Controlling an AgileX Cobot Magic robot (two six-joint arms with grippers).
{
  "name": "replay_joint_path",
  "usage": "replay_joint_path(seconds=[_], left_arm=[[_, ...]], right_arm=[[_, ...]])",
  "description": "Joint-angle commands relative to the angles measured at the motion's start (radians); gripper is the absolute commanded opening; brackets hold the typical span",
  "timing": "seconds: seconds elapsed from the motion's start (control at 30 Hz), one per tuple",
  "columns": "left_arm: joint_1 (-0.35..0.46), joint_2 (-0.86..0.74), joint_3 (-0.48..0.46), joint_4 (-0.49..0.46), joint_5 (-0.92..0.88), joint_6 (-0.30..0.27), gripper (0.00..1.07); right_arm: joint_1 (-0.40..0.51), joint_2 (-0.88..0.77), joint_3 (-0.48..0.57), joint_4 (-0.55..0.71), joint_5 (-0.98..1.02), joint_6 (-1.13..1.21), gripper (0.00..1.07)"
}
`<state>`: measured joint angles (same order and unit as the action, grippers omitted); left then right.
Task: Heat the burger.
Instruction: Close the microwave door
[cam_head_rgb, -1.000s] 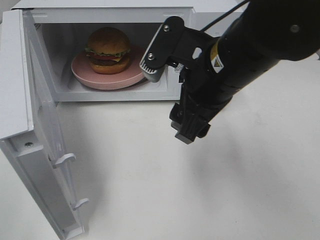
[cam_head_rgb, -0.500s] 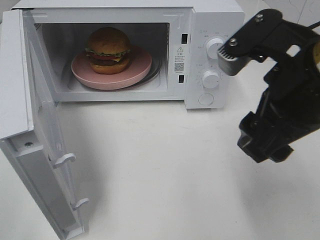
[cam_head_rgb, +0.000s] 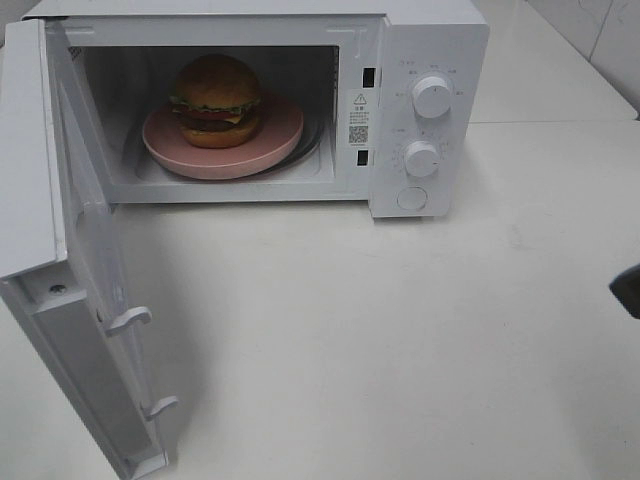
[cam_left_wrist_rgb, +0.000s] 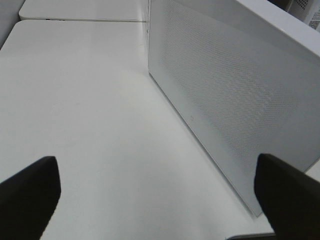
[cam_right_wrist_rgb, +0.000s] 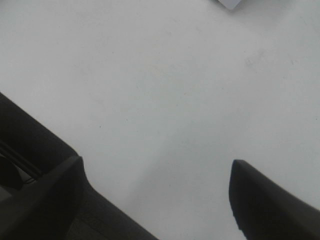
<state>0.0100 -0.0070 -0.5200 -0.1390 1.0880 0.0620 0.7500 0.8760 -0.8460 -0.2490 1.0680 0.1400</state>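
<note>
Exterior high shows the burger (cam_head_rgb: 216, 100) on its pink plate (cam_head_rgb: 285, 132) inside the open microwave (cam_head_rgb: 430, 45) at the table's (cam_head_rgb: 400, 350) far edge, its door (cam_head_rgb: 98, 270) swung toward the near-left corner. My left claw (cam_left_wrist_rgb: 159, 192) and right claw (cam_right_wrist_rgb: 157, 200) both gape wide and empty. I judge the left, beside that door, nearer for shutting it.

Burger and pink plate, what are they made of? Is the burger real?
The burger looks like a plastic toy, probably: its bun is glossy and its layers are neat colour bands. The pink plate looks smooth and matte, plastic or ceramic; I cannot tell which.
</note>
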Motion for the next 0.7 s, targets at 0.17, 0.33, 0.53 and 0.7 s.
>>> replay_joint_path(seconds=[0.17,0.33,0.53,0.7], left_arm=[[-0.006,-0.015,0.002,0.001,-0.015,-0.007,0.98],[-0.006,-0.015,0.002,0.001,-0.015,-0.007,0.98],[-0.006,-0.015,0.002,0.001,-0.015,-0.007,0.98],[-0.006,-0.015,0.002,0.001,-0.015,-0.007,0.98]], right_arm=[[-0.003,-0.215,0.091,0.003,0.078,0.012,0.76],[-0.006,-0.291,0.14,0.002,0.101,0.046,0.76],[-0.128,-0.379,0.225,0.01,0.1,0.068,0.76],[-0.247,-0.483,0.283,0.015,0.101,0.035,0.76]])
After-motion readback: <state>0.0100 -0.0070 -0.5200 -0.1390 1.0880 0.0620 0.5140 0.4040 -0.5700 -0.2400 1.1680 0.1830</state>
